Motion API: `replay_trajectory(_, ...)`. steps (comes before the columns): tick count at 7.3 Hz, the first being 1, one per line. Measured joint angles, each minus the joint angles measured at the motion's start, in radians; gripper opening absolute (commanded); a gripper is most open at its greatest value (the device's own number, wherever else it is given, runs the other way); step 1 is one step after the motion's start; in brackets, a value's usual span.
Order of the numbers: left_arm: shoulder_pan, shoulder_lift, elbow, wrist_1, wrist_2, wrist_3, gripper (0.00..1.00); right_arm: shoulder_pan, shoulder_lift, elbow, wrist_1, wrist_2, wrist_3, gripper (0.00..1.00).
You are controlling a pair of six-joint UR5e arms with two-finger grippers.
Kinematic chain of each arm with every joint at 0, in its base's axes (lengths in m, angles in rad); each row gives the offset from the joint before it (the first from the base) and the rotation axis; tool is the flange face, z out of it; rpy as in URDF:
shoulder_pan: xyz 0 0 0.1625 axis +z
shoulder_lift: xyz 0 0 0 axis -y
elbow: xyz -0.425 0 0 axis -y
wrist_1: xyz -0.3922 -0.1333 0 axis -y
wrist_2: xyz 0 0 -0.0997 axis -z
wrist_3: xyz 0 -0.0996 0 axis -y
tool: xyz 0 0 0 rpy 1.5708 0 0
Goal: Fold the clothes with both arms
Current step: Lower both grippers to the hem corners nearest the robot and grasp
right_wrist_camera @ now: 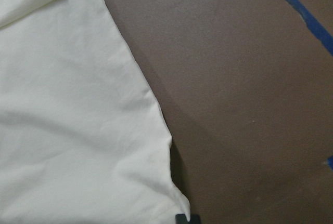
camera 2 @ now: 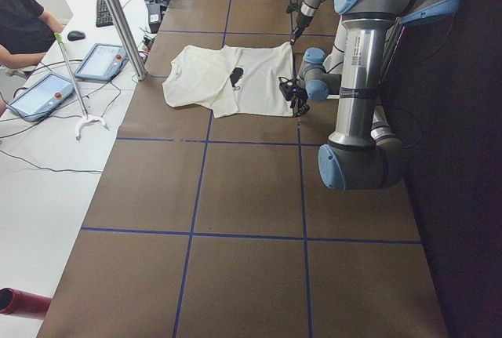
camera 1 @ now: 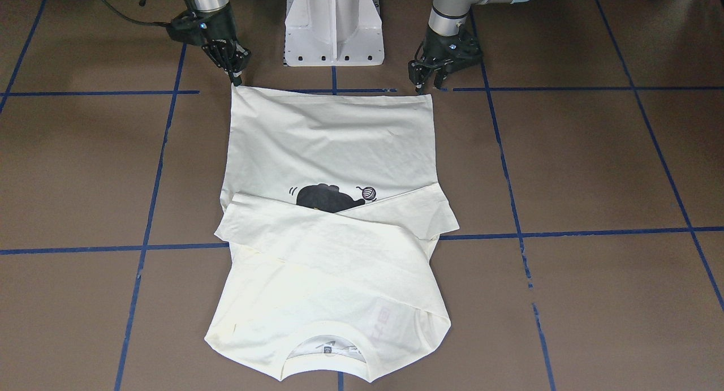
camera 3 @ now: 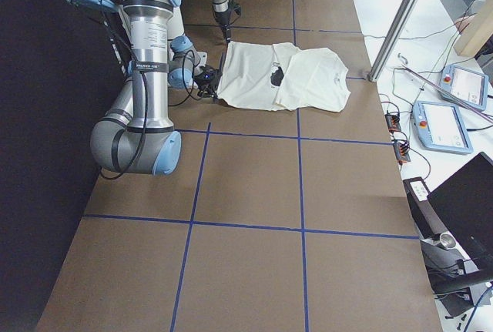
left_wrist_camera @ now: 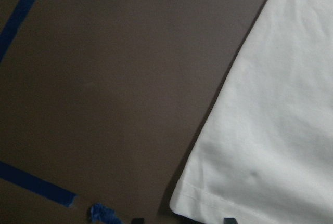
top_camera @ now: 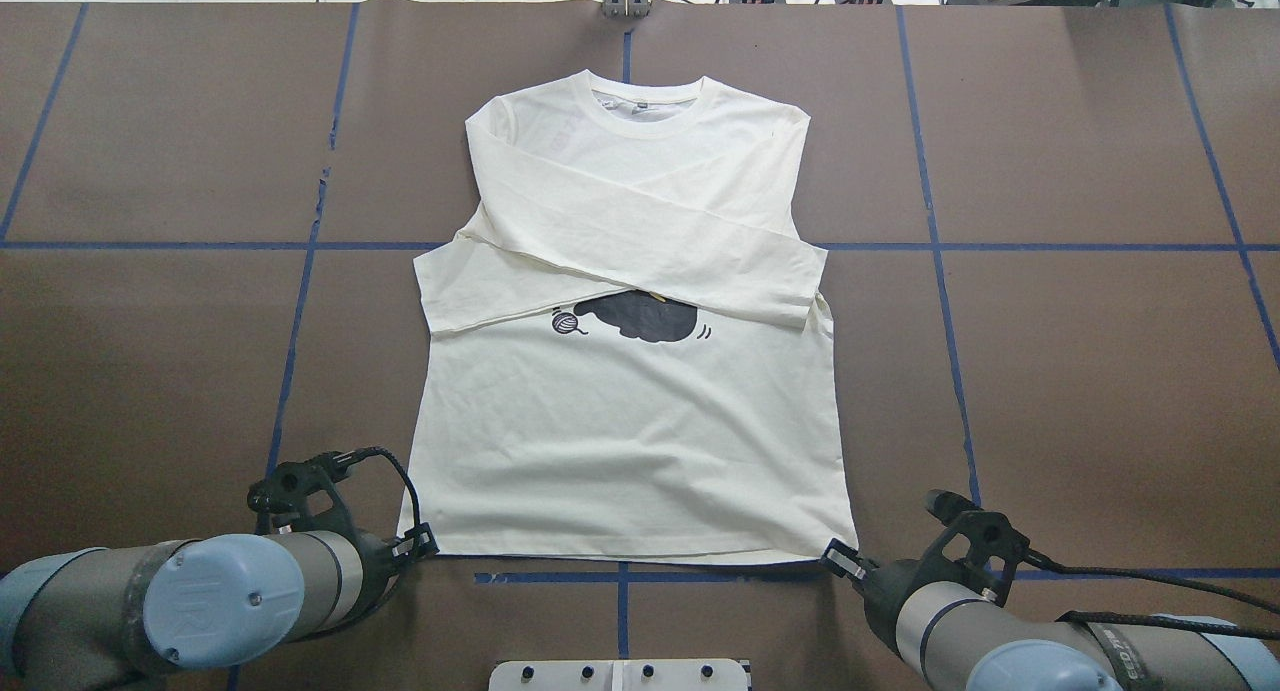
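Note:
The cream-white T-shirt [camera 1: 334,136] lies flat on the brown table, front up, both sleeves folded across the chest. They partly cover the black cat print [top_camera: 640,316]. The neckline [top_camera: 645,101] points away from the robot and the hem lies toward the robot. My left gripper [top_camera: 425,543] is low at the hem's left corner. In the left wrist view its tips stand apart with the corner [left_wrist_camera: 187,203] between them, so it is open. My right gripper [top_camera: 838,559] is at the hem's right corner [right_wrist_camera: 179,203]. Its tips are together on the cloth, and the corner peaks up slightly toward them [camera 1: 236,78].
The white pedestal base [camera 1: 334,29] stands between the arms, just behind the hem. Blue tape lines [camera 1: 565,231] cross the table. An operators' desk with tablets [camera 2: 47,91] and a metal post [camera 2: 118,16] lies beyond the table's far edge, where a person [camera 2: 20,24] sits.

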Motion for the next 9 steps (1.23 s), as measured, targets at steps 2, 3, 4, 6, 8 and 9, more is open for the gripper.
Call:
replay_trajectory(2,-0.002,-0.004,0.011,-0.001,0.001,0.000,0.52,0.000,0.000,0.000,0.000,0.000,0.000,0.00)
replay_trajectory(3,-0.003,-0.009,0.019,-0.001,0.001,0.001,0.45,0.000,0.000,0.000,0.000,0.000,0.000,0.00)
replay_trajectory(4,-0.004,-0.015,0.028,-0.002,0.001,0.001,0.35,-0.001,0.000,-0.001,0.000,0.000,0.000,0.00)
replay_trajectory(6,-0.008,-0.028,0.040,-0.002,0.000,0.001,0.00,-0.001,0.000,-0.001,0.000,0.000,-0.001,0.00)
replay_trajectory(8,-0.015,-0.031,0.043,-0.001,0.000,0.002,0.00,-0.001,0.000,-0.001,0.000,0.000,-0.001,0.00)
replay_trajectory(9,-0.018,-0.039,0.037,0.000,-0.002,0.001,0.00,-0.001,0.001,0.000,0.000,0.000,-0.001,0.00)
